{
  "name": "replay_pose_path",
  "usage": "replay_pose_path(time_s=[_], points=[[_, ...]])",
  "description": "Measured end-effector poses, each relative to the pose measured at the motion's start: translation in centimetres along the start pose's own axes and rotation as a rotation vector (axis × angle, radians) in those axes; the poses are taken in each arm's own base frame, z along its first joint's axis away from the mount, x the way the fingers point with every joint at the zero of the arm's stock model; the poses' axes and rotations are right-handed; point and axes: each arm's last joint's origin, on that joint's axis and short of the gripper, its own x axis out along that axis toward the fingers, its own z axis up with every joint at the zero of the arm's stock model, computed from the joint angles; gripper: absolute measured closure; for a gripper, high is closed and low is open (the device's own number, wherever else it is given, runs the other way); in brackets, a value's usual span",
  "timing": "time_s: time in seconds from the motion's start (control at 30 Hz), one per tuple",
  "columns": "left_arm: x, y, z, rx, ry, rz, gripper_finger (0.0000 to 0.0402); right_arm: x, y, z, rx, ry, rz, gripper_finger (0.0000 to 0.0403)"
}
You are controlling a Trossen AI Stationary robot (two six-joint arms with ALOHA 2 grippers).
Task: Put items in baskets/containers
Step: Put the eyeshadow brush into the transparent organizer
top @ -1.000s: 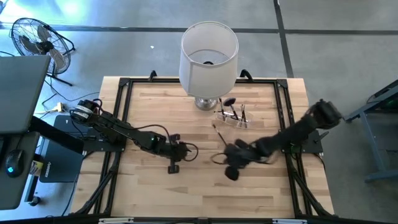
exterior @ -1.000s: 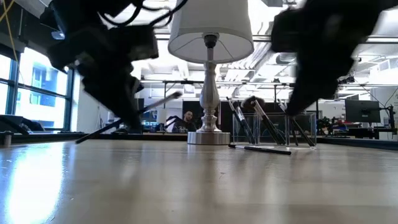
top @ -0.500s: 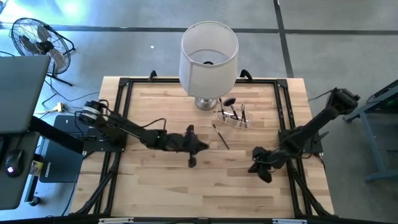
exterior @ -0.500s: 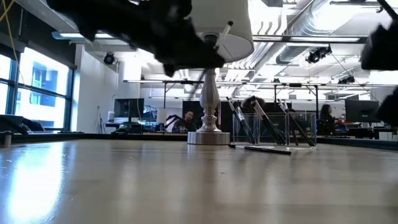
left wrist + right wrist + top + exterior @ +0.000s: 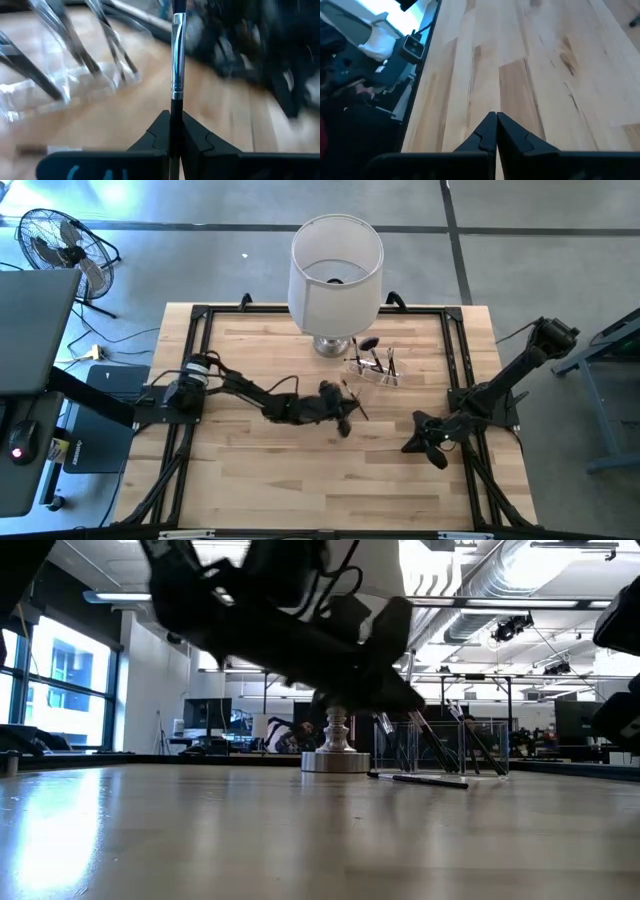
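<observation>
My left gripper (image 5: 345, 416) is near the middle of the table, shut on a thin dark makeup brush (image 5: 177, 60) with a silver ferrule. It is just short of the clear plastic holder (image 5: 375, 368), where several brushes stand leaning (image 5: 60, 80). One more slim brush (image 5: 356, 400) lies flat on the wood beside the gripper, also visible in the low view (image 5: 420, 779). My right gripper (image 5: 412, 446) hangs shut and empty over the right part of the table (image 5: 496, 116). My left gripper pinches the brush between its two fingers on the dark handle just below the ferrule (image 5: 175, 106). The brush stands across the fingers, with its ferrule end above the gripper. It is lifted off the table, roughly upright; its head is out of the wrist view.
A tall lamp with a white shade (image 5: 336, 270) stands on a silver base (image 5: 335, 758) at the far middle, close to the holder. A black frame (image 5: 200, 315) borders the tabletop. Bare wood lies toward the near edge.
My left gripper has carried the brush from the left middle toward the table's right and far side, up to the holder, staying shut on it. My right arm has drawn back from the table's centre toward the right edge. The brush on the table has stayed put.
</observation>
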Motion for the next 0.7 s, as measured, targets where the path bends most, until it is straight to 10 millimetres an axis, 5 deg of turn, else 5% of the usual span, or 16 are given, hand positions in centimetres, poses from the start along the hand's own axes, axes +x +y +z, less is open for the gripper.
replay_pose_path(time_s=[0.5,0.7], points=[[3.2,6.1,2.9,-0.308,-0.166,0.249,0.0391,0.0,0.5,0.2,-0.069,0.003,0.078,0.0402],[3.0,6.3,3.9,-0.337,-0.328,0.362,0.0391,0.0,0.6,0.4,-0.079,-0.020,0.081,0.0402]])
